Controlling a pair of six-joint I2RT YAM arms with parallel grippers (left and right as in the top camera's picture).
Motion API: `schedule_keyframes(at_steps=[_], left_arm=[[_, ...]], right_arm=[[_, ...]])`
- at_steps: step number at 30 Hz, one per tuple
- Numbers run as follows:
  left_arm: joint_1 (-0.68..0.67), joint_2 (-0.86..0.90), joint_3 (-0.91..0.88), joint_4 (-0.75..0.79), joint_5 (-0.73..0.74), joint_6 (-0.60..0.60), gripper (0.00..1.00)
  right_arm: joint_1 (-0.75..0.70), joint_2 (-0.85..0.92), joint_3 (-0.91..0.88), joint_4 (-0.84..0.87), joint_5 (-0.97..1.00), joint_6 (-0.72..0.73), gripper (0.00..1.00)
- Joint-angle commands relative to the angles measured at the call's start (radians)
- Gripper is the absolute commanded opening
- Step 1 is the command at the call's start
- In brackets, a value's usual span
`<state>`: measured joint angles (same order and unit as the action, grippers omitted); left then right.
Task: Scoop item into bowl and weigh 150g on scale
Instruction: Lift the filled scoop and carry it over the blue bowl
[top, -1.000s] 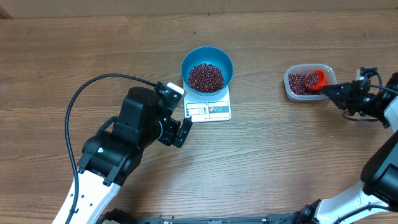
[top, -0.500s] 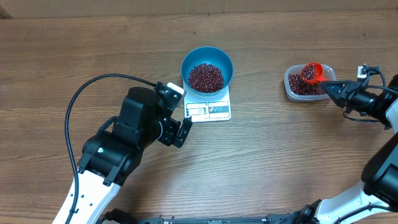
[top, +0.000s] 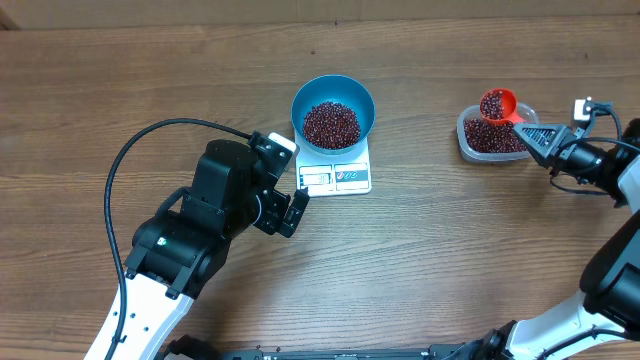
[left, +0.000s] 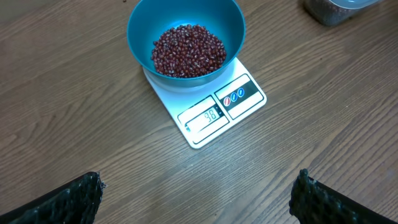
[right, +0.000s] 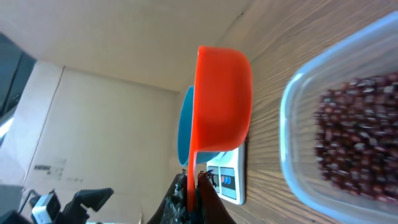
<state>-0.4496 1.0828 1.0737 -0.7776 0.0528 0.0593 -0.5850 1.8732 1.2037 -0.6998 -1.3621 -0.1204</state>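
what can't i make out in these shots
Overhead: scale display digits, too small.
Right wrist: scoop contents, hidden by its own wall; bowl mostly behind the scoop.
Left wrist: tub cut off by the top edge.

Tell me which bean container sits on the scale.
The blue bowl: it alone rests on the white scale. The clear tub stands on the table, and the orange scoop is in the air, gripped by the right claw.

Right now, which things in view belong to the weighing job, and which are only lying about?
For the job: beans, blue bowl, scale, orange scoop, clear tub.
Lying about: nothing.
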Motion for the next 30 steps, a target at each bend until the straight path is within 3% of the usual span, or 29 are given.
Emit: schedule_keyframes(at_steps=[1, 23, 30], left_arm=[[0.004, -0.011, 0.008, 0.003, 0.011, 0.016, 1.00], [0.004, -0.011, 0.008, 0.003, 0.011, 0.016, 0.99], [0.004, -0.011, 0.008, 0.003, 0.011, 0.016, 1.00]], right_arm=[[0.056, 0.001, -0.006, 0.003, -0.054, -0.027, 0.04], [0.377, 0.001, -0.006, 0.079, -0.053, -0.004, 0.04], [0.463, 0.001, -0.006, 0.251, -0.033, 0.193, 0.04]])
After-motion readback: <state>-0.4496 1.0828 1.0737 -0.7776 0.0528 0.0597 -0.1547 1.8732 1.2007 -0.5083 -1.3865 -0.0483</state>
